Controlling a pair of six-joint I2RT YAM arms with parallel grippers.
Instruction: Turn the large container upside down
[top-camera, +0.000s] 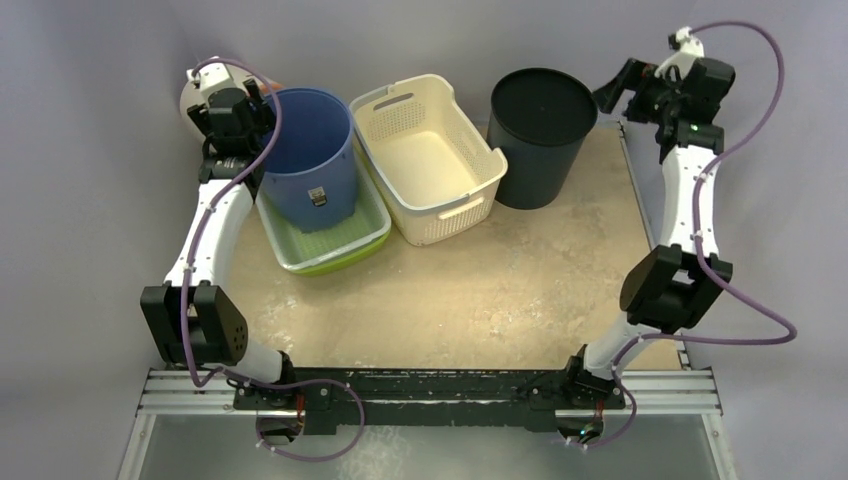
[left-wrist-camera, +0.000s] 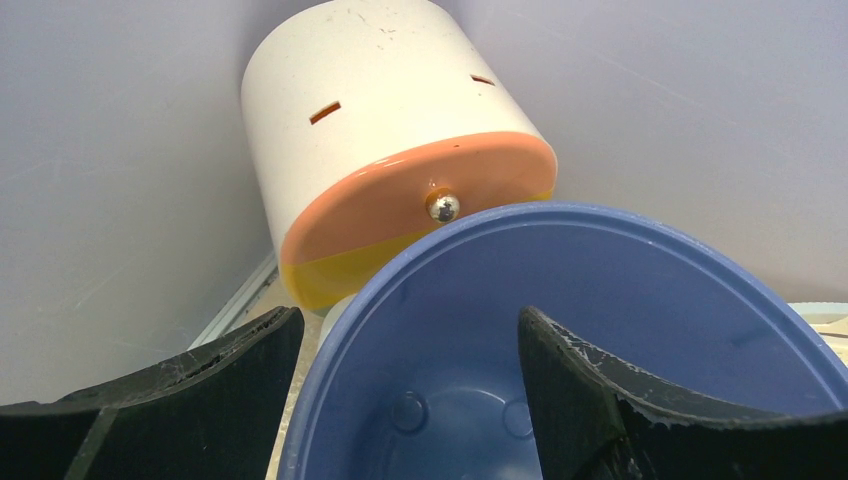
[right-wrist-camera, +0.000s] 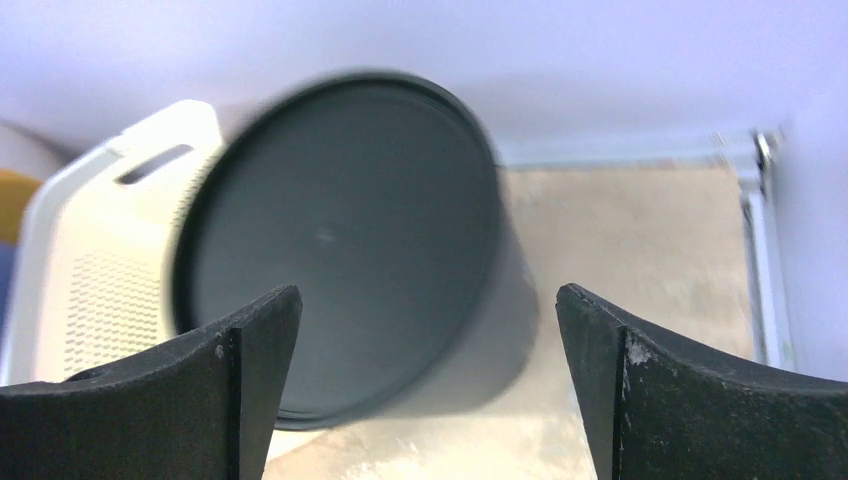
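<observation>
- Placement of the black container (top-camera: 540, 145) is at the far right of the table (top-camera: 480, 290), just beside the cream basket (top-camera: 430, 165); it is judged to be the large container, being a wide vessel in view
- Its body is seen standing on the table, wider at the top than at the foot, which suggests a mouth facing up; whether the dark top face is an open mouth or a closed base cannot be told, since the right wrist view is blurred
- The right gripper (right-wrist-camera: 428, 300) is held above and to the right of it, apart from it, with the jaws spread wide and nothing between them; the spread is judged to suit a rim or wall not yet taken
- The left gripper (left-wrist-camera: 410, 320) is also spread: one finger is seen inside the blue bucket (top-camera: 312, 150) and one outside, so the rim is straddled but not pinched
- The blue bucket is stood mouth-up in the green tray (top-camera: 345, 245), with a white and orange cylinder (left-wrist-camera: 380, 130) lying behind it by the wall
- The overturning is judged not yet begun; a firm hold on the rim would be needed, and room clear of the basket would have to be kept for the swing
</observation>
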